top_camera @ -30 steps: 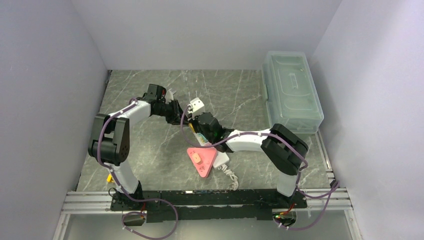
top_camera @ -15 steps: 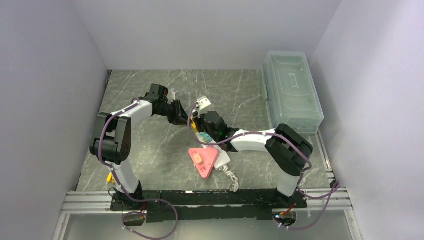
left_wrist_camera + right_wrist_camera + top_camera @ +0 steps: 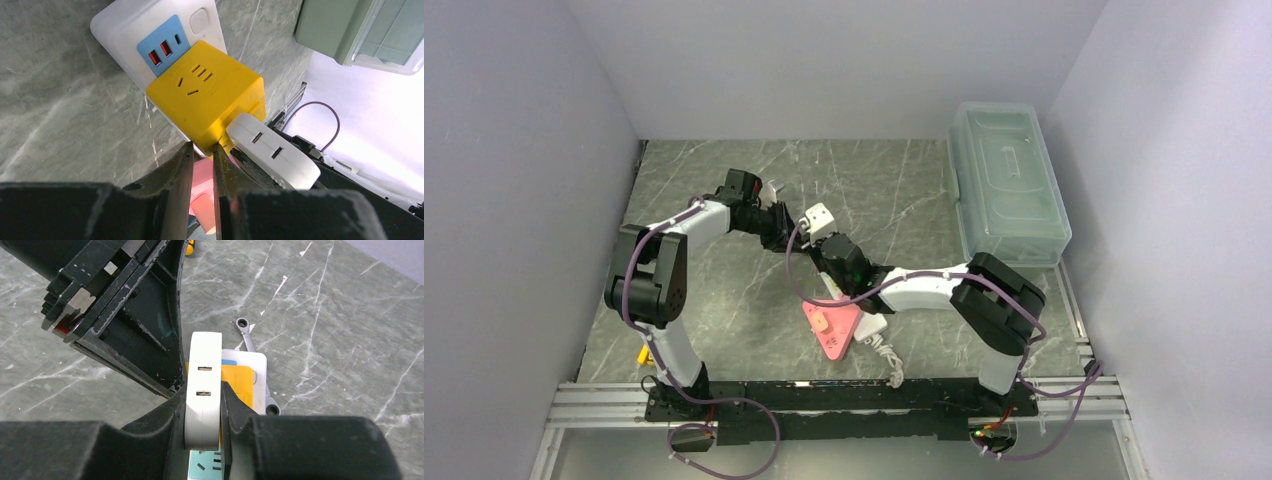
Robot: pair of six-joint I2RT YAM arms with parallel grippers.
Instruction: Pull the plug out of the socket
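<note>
The socket (image 3: 117,25) is a white strip with a blue USB face and a yellow outlet (image 3: 200,95); in the top view only its near end (image 3: 871,324) shows under the right arm. The plug (image 3: 203,390), a flat white block with two slots, stands against the yellow outlet; its prongs are hidden. My right gripper (image 3: 204,396) is shut on the plug's flat sides (image 3: 817,218). My left gripper (image 3: 201,150) is shut with a narrow gap, its tips pinching the strip's edge beside the yellow outlet (image 3: 776,228).
A pink triangular piece (image 3: 829,325) lies by the strip's near end, with a coiled white cord (image 3: 886,352) trailing toward the arm bases. A grey wrench (image 3: 245,332) sticks out from under the strip. A clear lidded bin (image 3: 1009,185) stands at back right.
The right gripper swung the plug to the right and then back left and slightly nearer. The left gripper stayed in place by the strip's far end.
</note>
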